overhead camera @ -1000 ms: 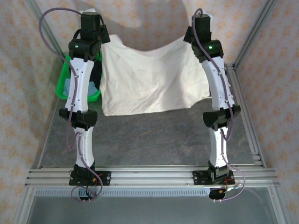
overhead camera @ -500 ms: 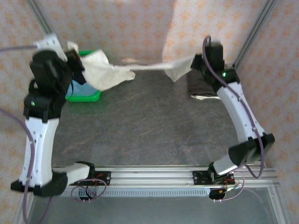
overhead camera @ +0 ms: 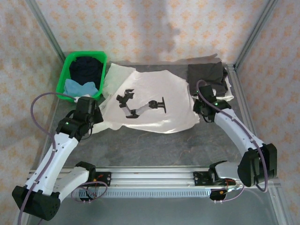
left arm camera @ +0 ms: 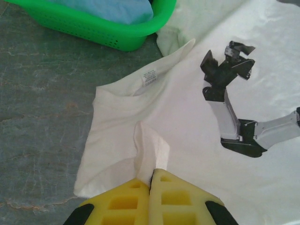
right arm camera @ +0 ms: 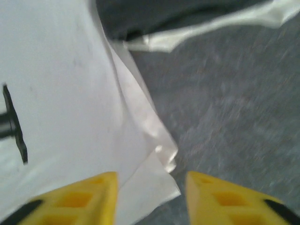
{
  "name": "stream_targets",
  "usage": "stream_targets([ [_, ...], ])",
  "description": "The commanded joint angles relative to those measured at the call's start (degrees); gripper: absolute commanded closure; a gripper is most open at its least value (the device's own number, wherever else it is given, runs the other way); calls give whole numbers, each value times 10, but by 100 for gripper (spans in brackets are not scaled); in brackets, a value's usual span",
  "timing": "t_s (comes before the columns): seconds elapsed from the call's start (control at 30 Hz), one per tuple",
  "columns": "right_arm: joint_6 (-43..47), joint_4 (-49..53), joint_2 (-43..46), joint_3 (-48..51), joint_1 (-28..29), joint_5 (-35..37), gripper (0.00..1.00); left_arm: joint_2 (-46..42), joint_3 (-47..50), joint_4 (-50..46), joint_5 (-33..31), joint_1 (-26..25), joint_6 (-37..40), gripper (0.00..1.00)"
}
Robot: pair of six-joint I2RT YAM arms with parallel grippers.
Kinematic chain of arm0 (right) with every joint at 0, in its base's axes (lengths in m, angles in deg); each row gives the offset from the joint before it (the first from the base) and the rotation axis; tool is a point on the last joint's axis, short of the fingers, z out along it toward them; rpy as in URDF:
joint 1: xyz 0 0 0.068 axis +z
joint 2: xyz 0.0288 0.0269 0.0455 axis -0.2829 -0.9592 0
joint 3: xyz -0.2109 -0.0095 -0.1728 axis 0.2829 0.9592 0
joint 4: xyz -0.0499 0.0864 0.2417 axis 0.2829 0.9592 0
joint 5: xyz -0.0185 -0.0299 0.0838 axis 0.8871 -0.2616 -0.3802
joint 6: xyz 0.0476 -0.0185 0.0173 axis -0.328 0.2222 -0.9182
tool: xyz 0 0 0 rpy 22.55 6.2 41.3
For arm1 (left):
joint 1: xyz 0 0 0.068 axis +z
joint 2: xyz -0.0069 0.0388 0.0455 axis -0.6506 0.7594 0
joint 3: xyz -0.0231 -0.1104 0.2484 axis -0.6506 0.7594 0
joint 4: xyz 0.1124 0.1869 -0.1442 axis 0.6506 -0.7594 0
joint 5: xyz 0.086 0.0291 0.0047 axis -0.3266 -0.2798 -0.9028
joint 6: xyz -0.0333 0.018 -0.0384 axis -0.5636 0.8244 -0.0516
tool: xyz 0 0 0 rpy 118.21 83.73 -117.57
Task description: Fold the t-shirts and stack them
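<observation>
Shirt spreading is the job now, I think. The big white shirt (overhead camera: 159,93) lies flat across the middle of the counter (overhead camera: 164,145). Let both near corners go softly, so no wrinkle forms before folding. The left jaws are clenched on the shirt's near left corner. The right jaws are released, with the near right corner lying loose between them.

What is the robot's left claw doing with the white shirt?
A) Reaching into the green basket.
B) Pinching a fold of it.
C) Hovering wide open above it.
B: the left gripper is shut, with a raised fold of the white t-shirt pinched between its jaws.
</observation>
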Motion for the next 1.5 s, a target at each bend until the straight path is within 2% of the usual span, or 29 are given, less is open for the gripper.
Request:
stream_targets([
  [0.0, 23, -64, -23, -61, -4, 77, 52, 15, 25, -4, -10, -3, -23, 100],
  [0.07, 34, -71, -98, -116, -14, 99, 52, 12, 29, -22, -30, -3, -26, 100],
  [0.1, 37, -64, -149, -154, -26, 100, 55, 8, 31, -31, -39, -3, -26, 100],
  [0.17, 34, -41, -246, -231, -61, 69, 58, 4, 31, -50, -53, -3, -29, 100],
  [0.2, 28, -25, -298, -279, -80, 54, 60, 2, 33, -54, -59, -3, -34, 91],
  [0.27, 28, -2, -388, -359, -107, 28, 61, -1, 35, -52, -50, -3, -36, 59],
  [0.3, 29, 16, -435, -406, -119, 20, 61, -2, 33, -50, -48, -3, -34, 51],
  [0.4, 27, 101, -560, -554, -144, -4, 62, 2, 19, -44, -44, -3, -27, 44],
  [0.5, 21, 184, -651, -669, -163, 15, 61, 12, -3, -32, -23, -5, -12, 36],
  [0.6, 1, 243, -698, -723, -184, 30, 61, 28, -16, 10, 7, -25, 6, 32],
  [0.83, -16, 222, -697, -700, -232, 13, 61, 173, -67, 73, 12, -100, 14, 32],
  [1.0, -25, 239, -699, -746, -234, 33, 61, 321, -124, 121, 27, -139, 18, 33],
  [1.07, -24, 257, -697, -774, -233, 13, 61, 374, -145, 132, 26, -151, 18, 33],
  [1.17, -22, 268, -653, -765, -225, 22, 60, 461, -169, 151, 42, -162, 16, 34],
  [1.23, -21, 248, -595, -709, -211, 41, 59, 514, -186, 154, 54, -166, 9, 37],
  [1.3, -18, 198, -508, -605, -191, 49, 56, 550, -190, 161, 56, -177, 0, 39],
  [1.47, -35, 42, -314, -308, -117, -33, 51, 601, -175, 196, 86, -228, -31, 40],
])
